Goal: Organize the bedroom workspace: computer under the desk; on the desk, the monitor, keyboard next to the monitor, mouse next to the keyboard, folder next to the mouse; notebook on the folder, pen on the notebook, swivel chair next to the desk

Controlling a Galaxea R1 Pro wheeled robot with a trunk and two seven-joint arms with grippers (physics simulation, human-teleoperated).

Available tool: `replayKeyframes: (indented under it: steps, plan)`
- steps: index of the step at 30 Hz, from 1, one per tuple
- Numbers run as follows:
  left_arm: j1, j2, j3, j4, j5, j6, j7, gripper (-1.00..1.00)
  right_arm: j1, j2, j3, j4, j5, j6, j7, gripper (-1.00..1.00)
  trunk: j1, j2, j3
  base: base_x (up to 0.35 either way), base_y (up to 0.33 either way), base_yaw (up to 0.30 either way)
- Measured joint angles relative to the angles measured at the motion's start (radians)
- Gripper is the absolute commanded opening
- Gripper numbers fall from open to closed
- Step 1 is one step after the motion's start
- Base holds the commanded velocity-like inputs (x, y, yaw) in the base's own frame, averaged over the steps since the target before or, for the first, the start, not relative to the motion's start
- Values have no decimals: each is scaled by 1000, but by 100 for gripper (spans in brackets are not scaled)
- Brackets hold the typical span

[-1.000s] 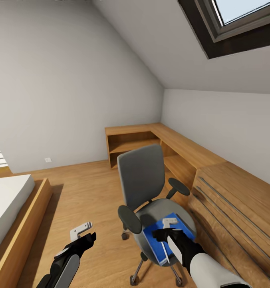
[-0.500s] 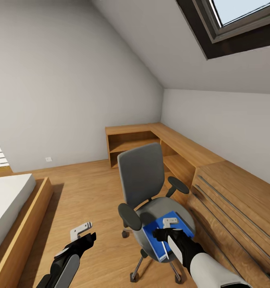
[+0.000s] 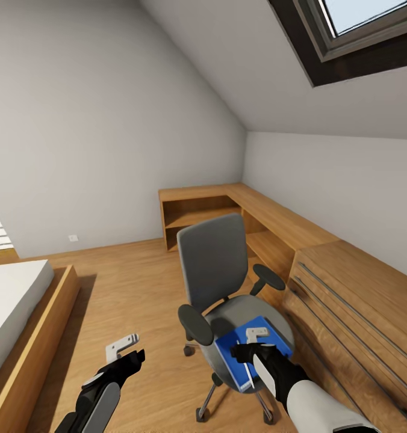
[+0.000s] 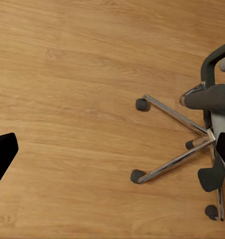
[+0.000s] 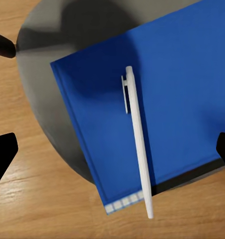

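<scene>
Hovering still: right gripper (image 3: pixel 256 343) over pen (image 5: pixel 138 141)

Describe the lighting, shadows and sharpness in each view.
Head view: even soft light, a bright skylight, and a dim shadow beneath the swivel chair. Right wrist view: sharp, with the white pen casting a dark shadow on the blue cover. Left wrist view: crisp wood grain and a glinting chrome chair base.

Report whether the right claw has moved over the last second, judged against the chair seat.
No. The right claw hangs over the blue folder on the chair seat just as before; the slight upward drift is shared by the whole picture, so the camera moved.
</scene>
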Motion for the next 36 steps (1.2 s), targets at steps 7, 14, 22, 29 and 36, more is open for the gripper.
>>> replayKeyframes:
  steps: [7, 14, 22, 29, 36]
  plan:
    - [0, 0, 0, 0, 0, 0, 0, 100, 0, 0, 1, 0, 0, 1, 0, 100, 0, 0, -10, 0, 0, 0]
    - [0, 0, 0, 0, 0, 0, 0, 100, 0, 0, 1, 0, 1, 1, 0, 100, 0, 0, -21, 0, 0, 0]
    - [0, -1, 0, 0, 0, 0, 0, 100, 0, 0, 1, 0, 1, 2, 0, 100, 0, 0, -33, 0, 0, 0]
    - [0, -1, 0, 0, 0, 0, 0, 100, 0, -1, 1, -3, 0, 2, 0, 100, 0, 0, -44, 0, 0, 0]
    - [0, -1, 0, -1, -1, 0, 0, 100, 0, -3, 1, -6, 0, 1, 0, 100, 0, 0, -47, 0, 0, 0]
